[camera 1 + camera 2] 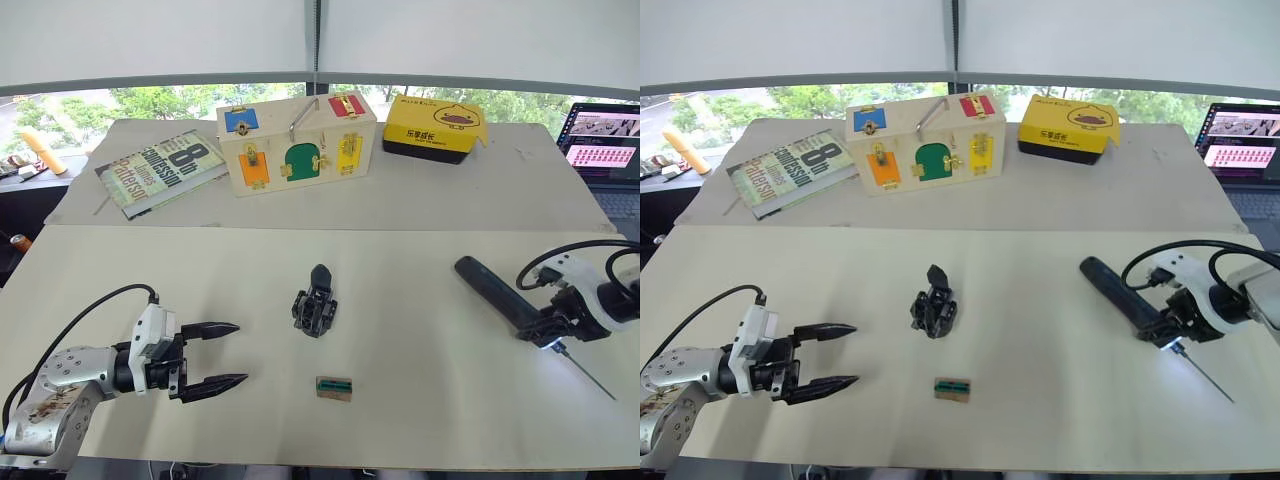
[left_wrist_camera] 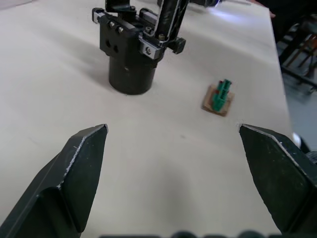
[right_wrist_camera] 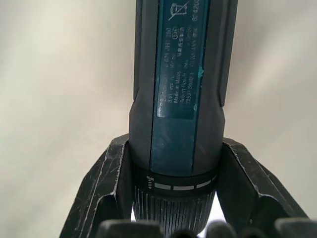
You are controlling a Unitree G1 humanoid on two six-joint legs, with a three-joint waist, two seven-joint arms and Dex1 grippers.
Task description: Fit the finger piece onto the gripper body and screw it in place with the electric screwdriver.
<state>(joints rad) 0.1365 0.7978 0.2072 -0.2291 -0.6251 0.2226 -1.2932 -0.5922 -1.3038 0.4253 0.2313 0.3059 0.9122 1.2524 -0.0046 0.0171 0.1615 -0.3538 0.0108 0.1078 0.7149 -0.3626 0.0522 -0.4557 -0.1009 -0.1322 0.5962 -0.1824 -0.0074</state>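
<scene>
I saw the gripper body (image 1: pixel 315 308) standing near the middle of the tabletop (image 1: pixel 400 270), its pointed black claw finger sticking up toward 12 o'clock. In the left wrist view it (image 2: pixel 132 47) rested on a round black base with a blocky screwed upper part. At about 5 o'clock from it, close by but not touching, lay a small tan block carrying a green part (image 1: pixel 334 387).

Well off at 3 o'clock from the gripper body, my right end effector (image 1: pixel 548 330) was clamped on the electric screwdriver (image 1: pixel 497 292). The thick dark handle angled up toward 10 o'clock, and the thin metal bit (image 1: pixel 587 373) pointed down toward 4 o'clock, with a white glow at its base. The right wrist view showed both black fingers (image 3: pixel 106 183) pressed against the screwdriver's barrel just above its ribbed collar.

My left end effector (image 1: pixel 222 354) sat at about 8 o'clock from the gripper body, well apart from it, fingers spread wide and holding nothing, tips aimed toward 3 o'clock.

Along the far side of the tabletop, at 12 o'clock, stood a wooden latch box (image 1: pixel 297 142) with coloured doors. A book (image 1: pixel 161 169) lay at its 9 o'clock, and a yellow box (image 1: pixel 433 126) at its 3 o'clock. A laptop (image 1: pixel 603 150) showed at the far right edge.
</scene>
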